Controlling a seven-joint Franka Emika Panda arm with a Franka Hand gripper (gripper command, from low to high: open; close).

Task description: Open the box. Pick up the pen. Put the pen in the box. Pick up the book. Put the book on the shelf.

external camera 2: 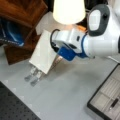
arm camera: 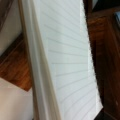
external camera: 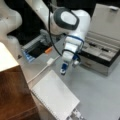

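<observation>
While the box [external camera: 105,47] stands with its lid raised at a front view's right, the pen [external camera 2: 113,103] lies inside it, in a compartment of the pale lining seen at the bottom right of a front view. The book [external camera: 55,96] stands on edge on the grey surface [external camera: 100,92] just beside the brown shelf [external camera: 12,97], which fills a front view's bottom left and carries a pale flat top. In a front view the book [external camera 2: 43,52] leans out from under the arm, its far edge against the shelf [external camera 2: 22,15].

The gripper [external camera: 65,70] hangs just beside the book's far corner in a front view, its blue-tipped fingers [external camera: 63,68] pointing down; whether they are parted or closed I cannot tell, and whether they touch the cover is unclear. In a front view the gripper [external camera 2: 58,58] sits at the book's right edge.

The wrist view is filled by the book [arm camera: 67,62], its faintly lined face running top to bottom, with the shelf [arm camera: 105,50] showing as brown wood on either side.

A dark tray [external camera: 37,48] with blue and orange items sits behind the book, and a white cable [external camera: 42,68] runs across the surface toward it.
</observation>
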